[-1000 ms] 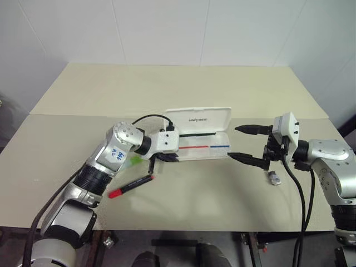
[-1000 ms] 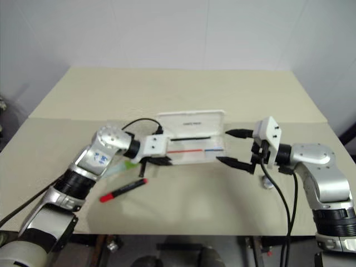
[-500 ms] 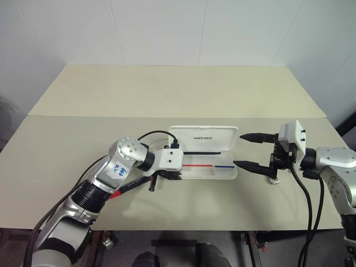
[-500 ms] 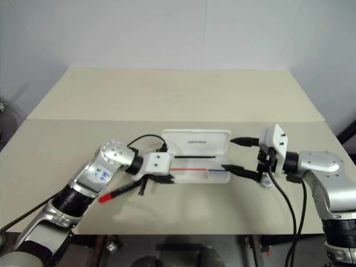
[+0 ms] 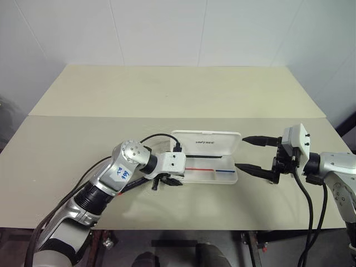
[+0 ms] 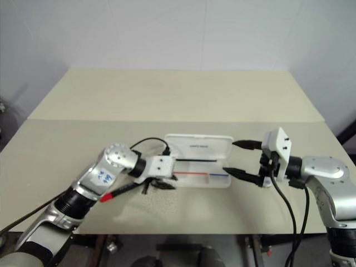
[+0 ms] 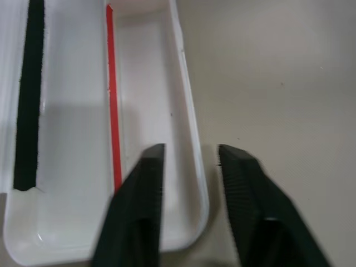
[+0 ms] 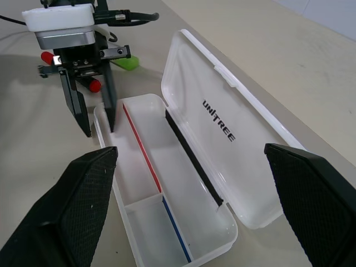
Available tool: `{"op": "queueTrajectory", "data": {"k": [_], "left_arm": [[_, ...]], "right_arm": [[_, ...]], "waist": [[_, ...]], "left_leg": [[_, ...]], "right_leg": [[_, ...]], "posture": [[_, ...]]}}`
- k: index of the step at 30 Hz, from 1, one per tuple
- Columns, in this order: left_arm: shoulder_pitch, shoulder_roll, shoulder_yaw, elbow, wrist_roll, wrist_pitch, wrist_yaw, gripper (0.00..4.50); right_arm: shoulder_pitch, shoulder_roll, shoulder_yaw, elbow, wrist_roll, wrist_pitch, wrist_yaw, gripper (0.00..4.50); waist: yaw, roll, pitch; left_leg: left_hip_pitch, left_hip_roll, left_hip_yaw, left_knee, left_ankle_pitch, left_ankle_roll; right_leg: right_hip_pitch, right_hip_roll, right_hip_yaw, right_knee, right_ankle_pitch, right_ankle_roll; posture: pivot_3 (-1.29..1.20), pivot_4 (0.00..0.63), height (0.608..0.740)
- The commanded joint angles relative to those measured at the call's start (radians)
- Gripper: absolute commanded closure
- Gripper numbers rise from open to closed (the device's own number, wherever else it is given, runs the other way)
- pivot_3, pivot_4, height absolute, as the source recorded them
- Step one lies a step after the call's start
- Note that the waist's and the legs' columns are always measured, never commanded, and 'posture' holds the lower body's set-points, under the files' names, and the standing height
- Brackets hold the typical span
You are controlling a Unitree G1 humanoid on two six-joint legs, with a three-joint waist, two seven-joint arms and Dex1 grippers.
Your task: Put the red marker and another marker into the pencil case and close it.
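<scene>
**Open pencil case between the two grippers, both markers still outside**

We see the pencil case (image 5: 207,164) lying open on the desk (image 5: 167,94), with its lid folded back away from the robot and its tray toward the robot. A red stripe and a blue stripe run along the tray, and no marker lies inside it.

The red marker (image 6: 114,193) lies on the desk just beside the left end of the case, partly hidden under the left arm; only its red end and a part of the black barrel are visible. The other marker (image 8: 125,63) shows in the right wrist view as a green piece behind the left gripper, also on the desk and outside the case.

The left gripper (image 7: 190,161) stands at the left end of the case. Its jaws are a little apart and hold nothing; one finger is over the tray and the other is outside the near wall, so the wall is between them.

The right gripper (image 5: 253,154) hovers near the right end of the case. Its jaws are wide apart and empty, and they point toward the case.
</scene>
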Motion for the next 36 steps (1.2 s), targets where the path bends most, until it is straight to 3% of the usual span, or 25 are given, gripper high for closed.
{"op": "queueTrajectory", "data": {"k": [1, 9, 12, 16, 29, 36], "left_arm": [[-0.025, -0.006, 0.009, -0.036, -0.015, 0.015, 0.006, 1.7], [-0.034, 0.009, 0.028, -0.151, -0.08, 0.122, -0.029, 1.7], [-0.021, 0.032, 0.046, -0.185, -0.1, 0.154, -0.025, 1.14], [0.004, 0.063, 0.09, -0.217, -0.143, 0.181, -0.009, 0.03], [0.254, 0.259, 0.559, -0.242, -0.47, 0.102, -0.062, 0.03], [0.411, 0.364, 0.635, -0.128, -0.427, -0.03, -0.029, 0.03]], "right_arm": [[-0.012, -0.008, -0.016, -0.028, 0.014, -0.012, -0.001, 0.0], [-0.037, 0.006, 0.011, -0.01, 0.009, -0.018, 0.01, 0.0], [-0.041, 0.011, 0.024, -0.005, 0.007, -0.019, 0.015, 0.0], [-0.054, 0.013, 0.039, 0.007, 0.006, -0.02, 0.024, 0.0], [-0.143, 0.01, 0.075, 0.055, 0.007, -0.016, 0.08, 0.0], [-0.199, 0.026, 0.098, 0.044, 0.032, 0.003, 0.102, 0.0]], "waist": [[0.0, 0.0, 0.0], [-0.001, 0.0, 0.0], [-0.002, 0.0, 0.0], [-0.002, 0.0, 0.0], [-0.005, 0.0, 0.0], [-0.005, 0.0, 0.0]], "left_leg": [[0.0, 0.0, 0.0, 0.0, 0.0, 0.0], [0.0, 0.0, 0.0, 0.0, 0.0, 0.0], [0.0, 0.0, 0.0, 0.0, 0.0, 0.0], [0.001, 0.0, 0.0, 0.0, 0.0, 0.0], [0.0, 0.004, 0.0, 0.0, 0.0, 0.0], [0.001, 0.004, 0.0, 0.0, 0.0, 0.0]], "right_leg": [[0.0, 0.0, 0.0, 0.0, 0.0, 0.0], [0.0, 0.0, 0.0, 0.0, 0.0, 0.0], [0.0, 0.0, 0.0, 0.0, 0.0, 0.0], [0.0, 0.0, 0.0, 0.0, 0.0, 0.0], [0.0, -0.001, -0.001, 0.001, 0.0, 0.0], [0.0, -0.002, -0.001, 0.0, 0.0, -0.001]], "posture": [[0.0, 0.15, 0.74], [0.0, 0.15, 0.74], [0.0, 0.15, 0.74], [0.0, 0.15, 0.74], [0.0, 0.15, 0.74], [0.0, 0.15, 0.74]]}}
